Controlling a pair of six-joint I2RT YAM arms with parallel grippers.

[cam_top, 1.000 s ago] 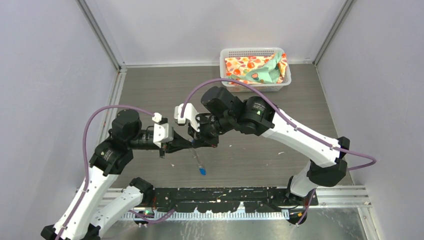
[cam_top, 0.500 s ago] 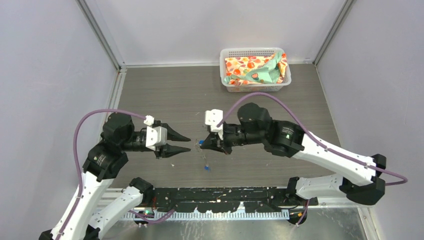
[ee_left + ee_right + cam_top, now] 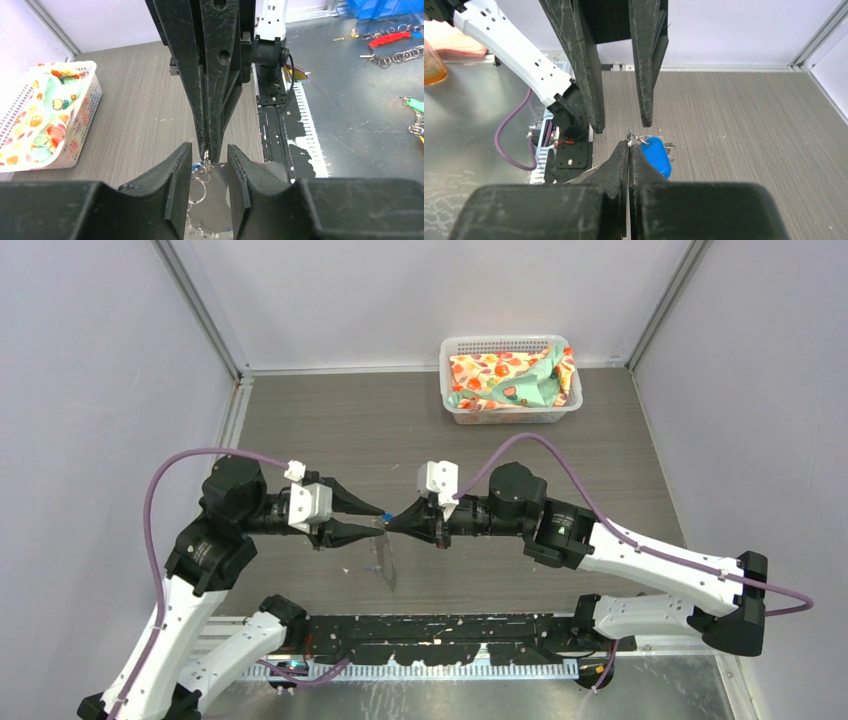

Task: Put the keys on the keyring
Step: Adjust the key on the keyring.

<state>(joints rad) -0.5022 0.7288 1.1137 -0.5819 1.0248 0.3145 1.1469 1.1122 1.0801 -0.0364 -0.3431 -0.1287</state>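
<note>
My right gripper (image 3: 392,523) (image 3: 629,145) is shut on the top edge of the keyring (image 3: 386,562) (image 3: 212,200), a thin grey round loop hanging down from its tips above the table. A blue-headed key (image 3: 656,156) (image 3: 387,515) dangles on small wire rings right beside those tips. My left gripper (image 3: 381,519) (image 3: 208,148) is open and faces the right one tip to tip. Its fingers (image 3: 177,175) stand on either side of the right gripper's tips and the hanging keyring, touching neither. I cannot make out a second key.
A white plastic basket (image 3: 505,341) (image 3: 80,100) with patterned cloth sits at the far right of the table. The black base rail (image 3: 450,625) runs along the near edge. Loose rings and a red tool (image 3: 395,40) lie on the metal bench beyond it.
The left gripper, shut a second ago, has opened. The arms drew apart, then the right gripper brought the keyring and key left, between the left fingers.
</note>
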